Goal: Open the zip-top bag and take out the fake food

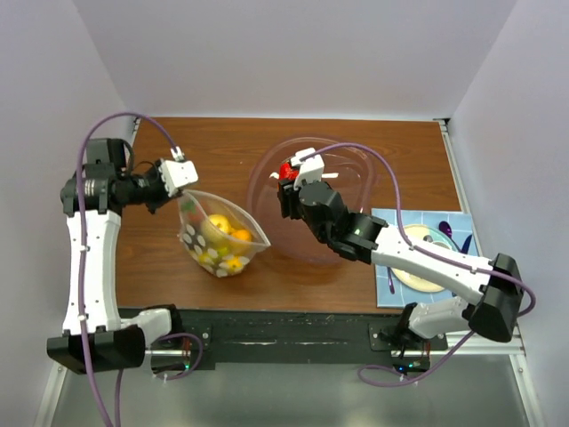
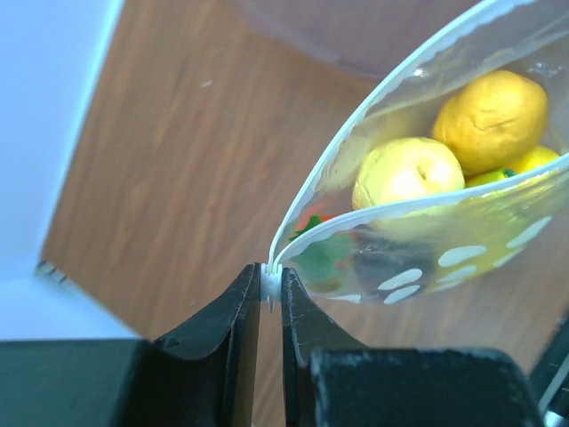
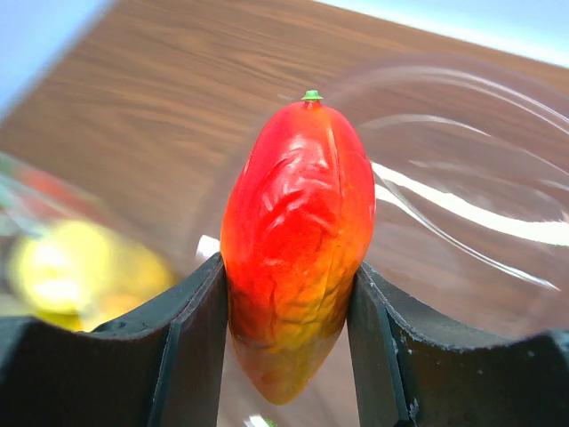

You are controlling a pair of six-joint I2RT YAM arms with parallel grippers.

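Walls [image 1: 267, 53], pale lilac, enclose the wooden table [image 1: 222, 142] and zip-top bag [image 1: 222, 236].

This is a robot lab's test cell rather than anyone's home. Plain white panels [image 1: 293, 53] box in the desk [image 1: 222, 142] at its back and both sides. Along the desk's near edge a black rail [image 1: 284, 331] sits on a metal frame [image 1: 523, 378], with a left arm [image 1: 89, 258] and a right arm [image 1: 427, 258] bolted to it and purple cables [image 1: 114, 118] looping over them. On the desk, everything reads as staged props: a bag [image 1: 200, 245] of toy food [image 1: 218, 227], a clear bowl [image 1: 267, 178], and a plate [image 1: 434, 238] on a blue mat [image 1: 382, 218].
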